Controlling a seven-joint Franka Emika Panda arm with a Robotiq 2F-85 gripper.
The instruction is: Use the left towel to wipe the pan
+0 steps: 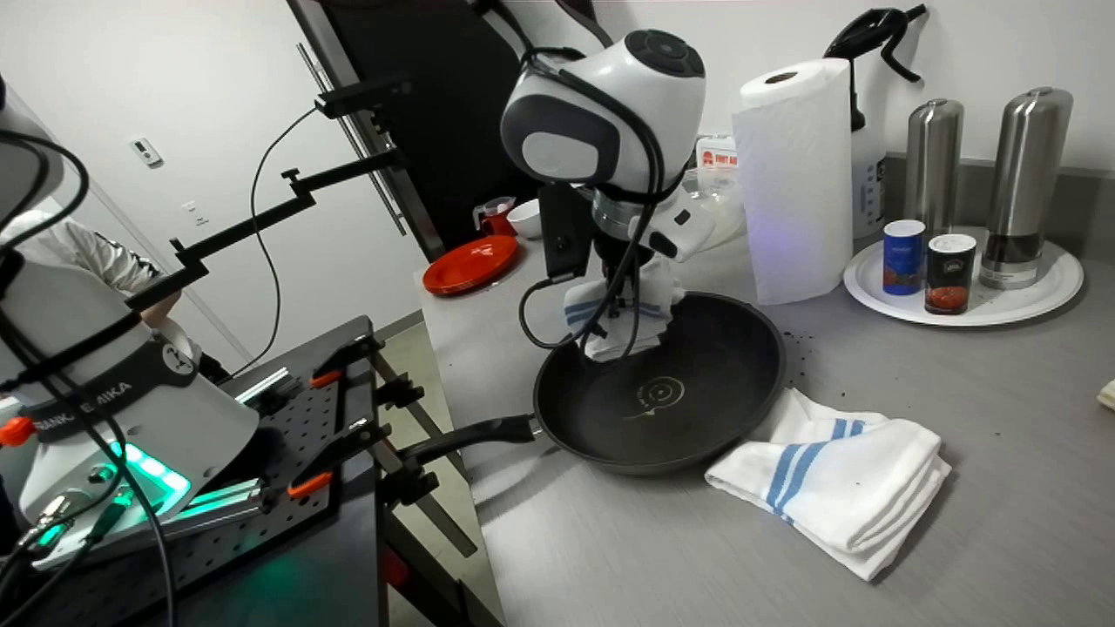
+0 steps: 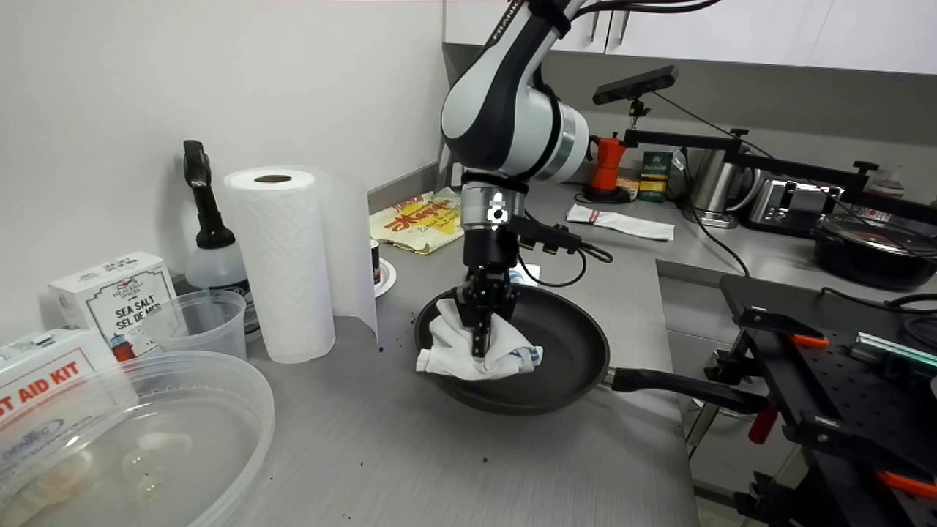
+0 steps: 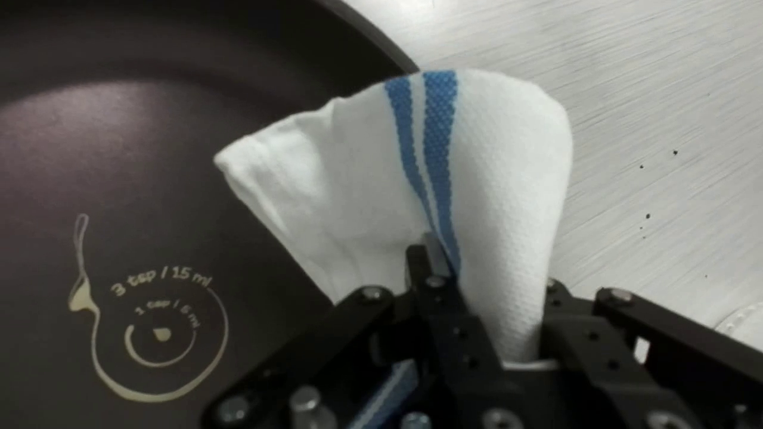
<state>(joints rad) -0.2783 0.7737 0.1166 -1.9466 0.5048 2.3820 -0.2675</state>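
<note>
Towel clamped in the closed end effector, folds bunched around its tips, black pan beneath.

Woven cloth towel, smooth matt pan, brushed metallic counter, metal grinders

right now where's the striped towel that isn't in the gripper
In an exterior view, the folded towel lies on the gray counter in the lower right, close beside the pan, with the white plate farther back.

White-and-black robot arm bent, gripper pointing down, fingers clamped
</note>
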